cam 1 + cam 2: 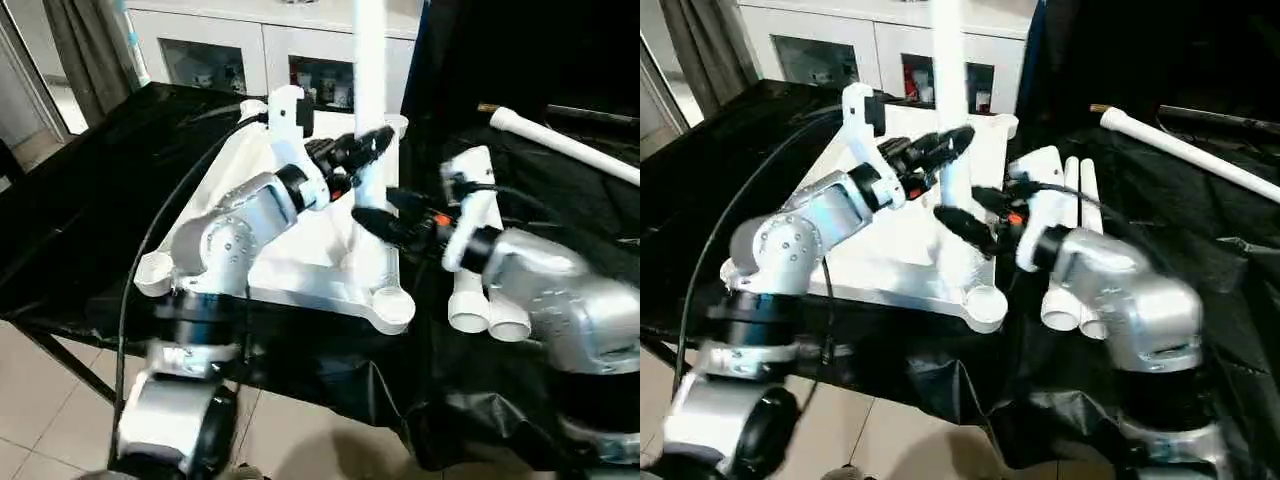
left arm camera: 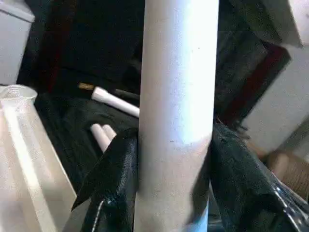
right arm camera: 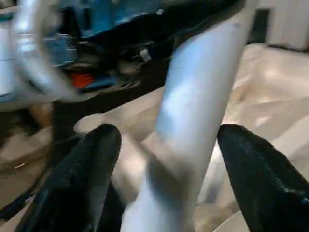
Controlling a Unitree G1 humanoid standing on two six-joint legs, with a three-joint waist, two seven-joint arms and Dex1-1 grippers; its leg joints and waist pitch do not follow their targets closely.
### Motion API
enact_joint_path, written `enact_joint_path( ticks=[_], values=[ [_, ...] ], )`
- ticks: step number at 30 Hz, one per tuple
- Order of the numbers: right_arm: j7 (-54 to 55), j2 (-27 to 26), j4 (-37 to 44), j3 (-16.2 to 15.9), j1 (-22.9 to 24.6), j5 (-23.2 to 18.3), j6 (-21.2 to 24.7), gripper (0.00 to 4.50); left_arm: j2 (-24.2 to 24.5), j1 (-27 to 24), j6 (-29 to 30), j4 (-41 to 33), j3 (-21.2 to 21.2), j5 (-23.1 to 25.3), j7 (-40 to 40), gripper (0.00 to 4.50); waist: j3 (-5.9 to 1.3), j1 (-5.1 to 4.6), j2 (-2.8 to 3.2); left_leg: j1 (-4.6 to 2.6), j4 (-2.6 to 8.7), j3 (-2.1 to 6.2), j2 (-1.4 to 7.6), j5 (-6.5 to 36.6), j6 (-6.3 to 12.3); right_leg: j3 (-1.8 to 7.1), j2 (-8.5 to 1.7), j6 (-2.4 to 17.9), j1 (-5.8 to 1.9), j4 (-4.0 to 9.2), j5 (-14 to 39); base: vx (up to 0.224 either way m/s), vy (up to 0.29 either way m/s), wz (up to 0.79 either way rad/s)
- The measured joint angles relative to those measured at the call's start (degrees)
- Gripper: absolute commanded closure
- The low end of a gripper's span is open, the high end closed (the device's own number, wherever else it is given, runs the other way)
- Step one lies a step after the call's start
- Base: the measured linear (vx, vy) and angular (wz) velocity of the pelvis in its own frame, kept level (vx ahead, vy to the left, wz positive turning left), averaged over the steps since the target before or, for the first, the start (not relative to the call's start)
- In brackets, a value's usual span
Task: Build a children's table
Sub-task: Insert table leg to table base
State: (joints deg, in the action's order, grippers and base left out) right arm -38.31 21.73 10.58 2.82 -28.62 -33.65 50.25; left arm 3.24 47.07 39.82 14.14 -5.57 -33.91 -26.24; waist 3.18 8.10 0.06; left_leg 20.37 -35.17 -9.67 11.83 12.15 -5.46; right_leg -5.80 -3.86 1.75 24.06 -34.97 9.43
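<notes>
Upright table leg point(image 1: 369, 60) above tabletop point(image 1: 300, 255): left gripper point(image 1: 362, 148) fingers clamp it; right gripper point(image 3: 166, 159) fingers straddle it, apart.

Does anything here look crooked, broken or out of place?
Nothing looks damaged or spilled. One leg is upright above the upturned tabletop, gripped by the left end effector. Three spare legs lie on the black cloth, one farther off at an angle.
</notes>
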Motion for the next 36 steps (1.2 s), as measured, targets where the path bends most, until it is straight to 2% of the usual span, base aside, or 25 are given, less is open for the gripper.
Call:
enact_joint_path(
  ticks=[2, 3, 4, 11, 15, 17, 20, 22, 24, 27, 31, 32, 36],
  values=[
    [-2.9, 2.5, 0.0, 0.5, -1.4, -2.6, 3.2, 0.45, 1.6, 1.3, 0.9, 0.6, -0.1, -0.6, -3.8, 2.64, 0.0, 0.07, -0.01, -0.04, 0.01, -0.01, 0.0, 0.0, 0.01, 0.01, 0.0, 0.0, -0.02, -0.01, 0.0, 0.0, 0.0, 0.0],
    [-3.6, 3.1, 0.0, 0.8, -1.8, -3.0, 4.2, 0.45, 2.1, 1.6, 1.3, 0.6, -0.3, -1.2, -5.0, 2.64, 0.0, 0.1, 0.0, -0.06, 0.01, -0.01, 0.0, 0.0, 0.01, 0.01, 0.0, 0.0, -0.04, -0.02, 0.0, 0.0, 0.0, 0.0],
    [-4.2, 3.8, -0.2, 0.9, -2.3, -3.4, 5.1, 0.25, 2.5, 1.9, 1.8, 0.6, -0.3, -1.9, -6.2, 2.64, 0.0, 0.13, -0.01, -0.04, 0.01, -0.02, -0.01, 0.0, 0.01, 0.01, -0.01, 0.0, -0.03, -0.01, 0.0, 0.0, 0.0, 0.0],
    [-7.9, 6.6, -2.4, 0.9, -3.7, -7.0, 10.6, 0.22, 3.2, 4.6, 7.0, 0.6, -2.3, -9.3, -13.5, 2.65, 0.01, 0.29, -0.04, -0.03, 0.0, -0.05, -0.01, -0.1, 0.12, 0.01, -0.04, 0.1, -0.03, -0.05, 0.0, 0.0, 0.0, 0.0],
    [-9.3, 7.7, -2.4, 0.9, -5.1, -7.9, 11.7, 0.22, 3.2, 5.1, 9.0, 0.6, -3.0, -11.8, -15.7, 2.65, 0.01, 0.25, -0.04, -0.08, 0.0, -0.06, -0.01, -0.1, 0.1, 0.02, -0.03, 0.1, -0.04, -0.06, 0.0, 0.0, 0.0, 0.0],
    [-9.8, 7.9, -2.5, 0.7, -5.1, -8.0, 12.0, 0.5, 3.5, 5.0, 9.9, 0.6, -3.1, -12.7, -16.8, 2.65, 0.02, 0.28, -0.05, -0.07, 0.0, -0.06, -0.01, -0.1, 0.09, 0.02, -0.03, 0.1, -0.04, -0.06, 0.0, 0.0, 0.0, 0.0],
    [-9.9, 7.9, -2.9, 0.5, -5.1, -8.5, 12.3, 0.57, 3.6, 5.0, 10.3, 0.6, -3.1, -13.0, -17.3, 2.65, 0.02, 0.33, -0.04, -0.06, 0.0, -0.05, -0.01, -0.1, 0.09, 0.01, -0.04, 0.1, -0.04, -0.05, 0.0, 0.0, 0.0, 0.0],
    [-10.1, 7.9, -2.9, 0.4, -5.1, -8.6, 12.3, 0.92, 3.8, 5.0, 10.4, 0.6, -3.1, -13.3, -17.4, 2.65, 0.02, 0.39, -0.04, -0.06, 0.0, -0.05, -0.01, -0.1, 0.09, 0.01, -0.03, 0.1, -0.04, -0.05, 0.0, 0.0, 0.0, 0.0],
    [-10.3, 7.9, -2.9, 0.2, -5.1, -8.8, 12.7, 1.01, 3.8, 5.0, 10.4, 0.6, -3.3, -13.6, -17.3, 2.65, 0.02, 0.39, -0.04, -0.05, 0.0, -0.05, -0.01, -0.1, 0.09, 0.01, -0.03, 0.1, -0.04, -0.05, 0.0, 0.0, 0.0, 0.0],
    [-10.4, 7.9, -3.0, 0.0, -5.1, -8.9, 12.9, 1.37, 3.7, 5.1, 10.4, 0.7, -3.8, -13.8, -17.3, 2.65, 0.02, 0.41, -0.04, -0.05, 0.0, -0.05, -0.01, -0.1, 0.09, 0.01, -0.04, 0.1, -0.04, -0.05, 0.0, 0.0, 0.0, 0.0],
    [-10.4, 7.9, -3.0, 0.0, -5.1, -9.2, 12.9, 1.57, 3.4, 5.3, 10.4, 1.3, -4.5, -13.8, -17.3, 2.65, 0.01, 0.43, -0.04, -0.06, 0.0, -0.04, -0.01, -0.1, 0.08, 0.01, -0.03, 0.1, -0.04, -0.05, 0.0, 0.0, 0.0, 0.0],
    [-10.4, 7.9, -3.0, 0.0, -5.1, -9.2, 12.9, 1.8, 3.4, 5.3, 10.4, 1.5, -4.6, -13.8, -17.3, 2.65, 0.02, 0.44, -0.04, -0.06, 0.0, -0.04, -0.01, -0.1, 0.08, 0.01, -0.03, 0.1, -0.04, -0.05, 0.0, 0.0, 0.0, 0.0],
    [-10.1, 7.5, -3.0, 0.0, -5.1, -9.2, 12.8, 2.05, 3.3, 5.4, 10.0, 1.9, -4.7, -13.7, -16.9, 2.65, 0.01, 0.44, -0.03, -0.06, 0.0, -0.04, -0.01, -0.1, 0.07, 0.01, -0.03, 0.1, -0.04, -0.05, 0.0, 0.0, 0.0, 0.0]
  ],
)
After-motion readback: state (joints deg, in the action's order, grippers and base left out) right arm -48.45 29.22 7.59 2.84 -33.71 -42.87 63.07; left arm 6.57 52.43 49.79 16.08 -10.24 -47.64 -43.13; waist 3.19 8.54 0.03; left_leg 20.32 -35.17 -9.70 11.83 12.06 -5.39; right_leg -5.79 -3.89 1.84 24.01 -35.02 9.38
